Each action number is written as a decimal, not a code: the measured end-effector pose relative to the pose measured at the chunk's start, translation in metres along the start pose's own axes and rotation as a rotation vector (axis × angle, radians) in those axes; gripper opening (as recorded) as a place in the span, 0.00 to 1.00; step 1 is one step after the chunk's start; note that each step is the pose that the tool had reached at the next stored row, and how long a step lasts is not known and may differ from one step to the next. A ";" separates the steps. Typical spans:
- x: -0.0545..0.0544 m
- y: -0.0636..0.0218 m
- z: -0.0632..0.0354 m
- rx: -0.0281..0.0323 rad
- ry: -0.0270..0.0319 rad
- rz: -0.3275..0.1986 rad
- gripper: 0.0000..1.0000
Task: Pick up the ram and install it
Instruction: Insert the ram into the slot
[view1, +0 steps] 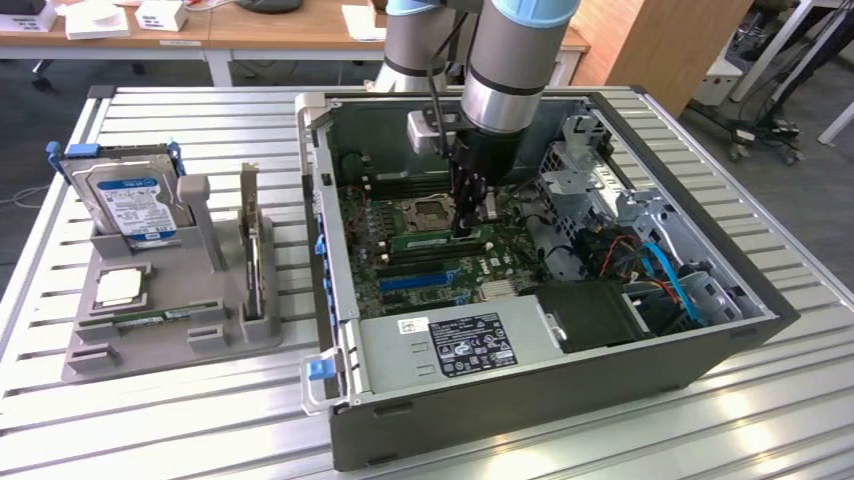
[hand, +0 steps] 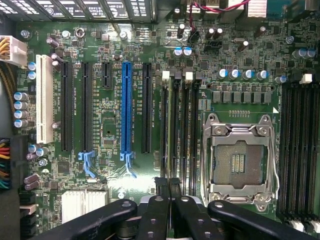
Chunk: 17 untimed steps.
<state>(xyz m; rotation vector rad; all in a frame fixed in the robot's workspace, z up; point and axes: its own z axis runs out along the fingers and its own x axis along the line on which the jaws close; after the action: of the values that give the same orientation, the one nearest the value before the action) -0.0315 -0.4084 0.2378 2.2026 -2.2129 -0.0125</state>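
The ram (view1: 427, 241), a thin green stick, stands on edge in a memory slot beside the empty CPU socket (view1: 424, 212) on the motherboard inside the open computer case (view1: 534, 390). My gripper (view1: 465, 232) reaches straight down into the case with its tip at one end of that stick. Whether it touches the stick I cannot tell. In the wrist view the gripper (hand: 168, 184) is shut, its black fingers (hand: 161, 200) pressed together with nothing seen between them. It hangs over the near end of the long black memory slots (hand: 186, 130), next to the CPU socket (hand: 239, 160).
On the exterior view's left, a grey holder (view1: 160, 345) on the slatted table carries a hard drive (view1: 131, 205), an upright expansion card (view1: 250, 240), a chip and a thin green stick (view1: 150, 318). Inside the case are a power supply (view1: 454, 345), a drive cage and cables (view1: 667, 270).
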 end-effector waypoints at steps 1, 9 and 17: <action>0.000 0.0000 0.0006 0.0002 -0.0006 0.000 0.11; 0.001 0.0000 0.0009 0.0001 -0.0022 0.000 0.11; 0.001 0.0000 0.0029 0.0001 -0.0033 0.000 0.11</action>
<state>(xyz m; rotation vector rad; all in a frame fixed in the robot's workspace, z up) -0.0315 -0.4091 0.2348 2.2043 -2.2145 -0.0159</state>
